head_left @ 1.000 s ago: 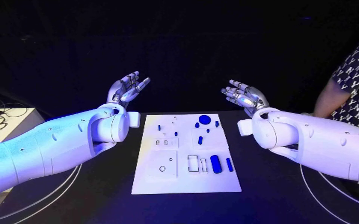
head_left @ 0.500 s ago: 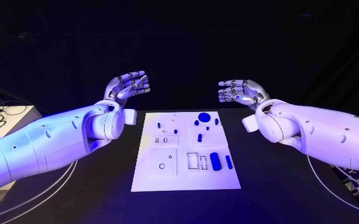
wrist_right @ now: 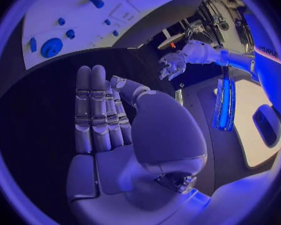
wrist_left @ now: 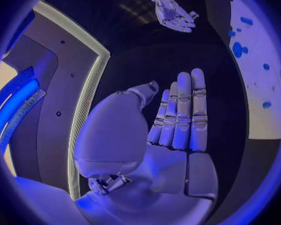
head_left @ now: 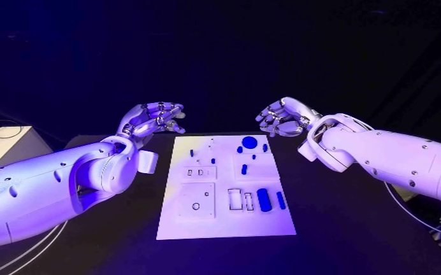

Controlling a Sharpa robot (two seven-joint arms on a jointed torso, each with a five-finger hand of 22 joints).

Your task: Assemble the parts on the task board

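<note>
The white task board [head_left: 197,221] lies in the middle of the black table. Blue parts sit on it: a round disc [head_left: 250,141] at the far end, a long oblong piece [head_left: 264,199] near the front right, and several small pieces between them. My left hand [head_left: 151,119] hovers above the table off the board's far left corner and holds nothing. Off the far right corner my right hand [head_left: 286,118] hovers, also holding nothing. In the wrist views the left hand [wrist_left: 178,120] and the right hand [wrist_right: 100,115] each show fingers extended side by side over a bare palm.
A pale box [head_left: 14,141] stands at the table's left edge. Bare black table lies on both sides of the board. The board [wrist_right: 115,5] with its disc [wrist_right: 52,47] lies beyond my right hand's fingertips.
Both hands have moved towards the board's far corners. Their fingers, spread wide a second ago, have drawn together. The parts on the board have not moved.
</note>
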